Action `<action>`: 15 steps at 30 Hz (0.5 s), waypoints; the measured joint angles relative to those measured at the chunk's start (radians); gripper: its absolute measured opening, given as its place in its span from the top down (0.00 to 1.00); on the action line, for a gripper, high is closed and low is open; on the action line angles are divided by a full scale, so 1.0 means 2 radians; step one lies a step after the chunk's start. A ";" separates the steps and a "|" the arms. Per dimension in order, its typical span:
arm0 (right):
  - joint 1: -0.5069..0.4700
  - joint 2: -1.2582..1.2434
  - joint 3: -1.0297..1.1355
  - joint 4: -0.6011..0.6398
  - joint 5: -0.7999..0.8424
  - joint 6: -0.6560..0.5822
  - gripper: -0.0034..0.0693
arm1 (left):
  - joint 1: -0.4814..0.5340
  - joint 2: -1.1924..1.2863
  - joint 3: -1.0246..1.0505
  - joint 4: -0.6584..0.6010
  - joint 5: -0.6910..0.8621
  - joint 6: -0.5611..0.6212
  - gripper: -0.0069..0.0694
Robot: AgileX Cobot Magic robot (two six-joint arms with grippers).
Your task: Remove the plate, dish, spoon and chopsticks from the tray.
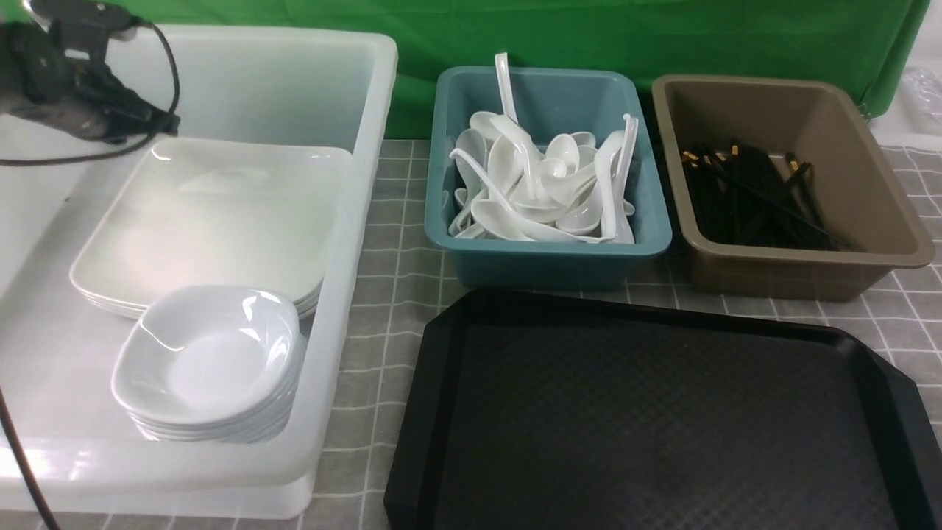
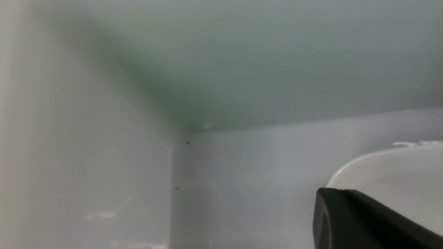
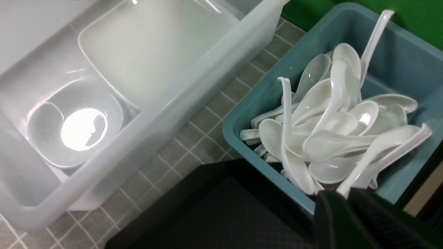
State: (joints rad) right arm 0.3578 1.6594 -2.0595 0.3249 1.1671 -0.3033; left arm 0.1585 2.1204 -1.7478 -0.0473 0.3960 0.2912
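the tray point(image 1: 662, 412) shows nothing on its floor in the front view, so the clearing looks done and the one thing left to weigh is how the left hand point(image 1: 147, 121) gets out. that hand hangs inside the white tub point(image 1: 368, 147), which sits on the counter point(image 1: 397, 243) to the tray's left, and it is at the tub corner farthest from the tray. the plate point(image 1: 213, 221) tops a stack just on the tray side of the hand, with one rounded corner nearly under a finger point(image 2: 363, 221) in the left wrist view. the tub walls are close on the other two sides. only one finger shows there but the hand is closed on nothing. the way out is probably straight up, then back toward the tray. the dish point(image 1: 210, 361) tops a second stack nearer the tray's front. spoons point(image 1: 537, 184) fill the teal bin point(image 1: 552, 250) just behind the tray, and the chopsticks point(image 1: 751, 195) lie in the brown bin point(image 1: 868, 221) beside it. the right hand point(image 3: 347, 214) hovers over the tray's far edge by the teal bin, fingers pressed together on nothing.
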 joint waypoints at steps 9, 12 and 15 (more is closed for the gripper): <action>0.000 -0.022 -0.002 -0.065 0.000 0.030 0.86 | -0.015 -0.125 0.000 -0.147 0.109 0.033 0.89; 0.000 -0.061 -0.004 -0.112 0.000 0.056 0.90 | -0.033 -0.165 0.000 -0.175 0.166 0.064 0.89; 0.000 -0.126 -0.006 -0.162 0.000 0.085 0.92 | -0.069 -0.220 0.000 -0.193 0.209 0.087 0.89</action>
State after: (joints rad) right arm 0.3578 1.4077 -2.0705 0.0000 1.1671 -0.1327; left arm 0.0197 1.6812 -1.7478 -0.4343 0.8134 0.4643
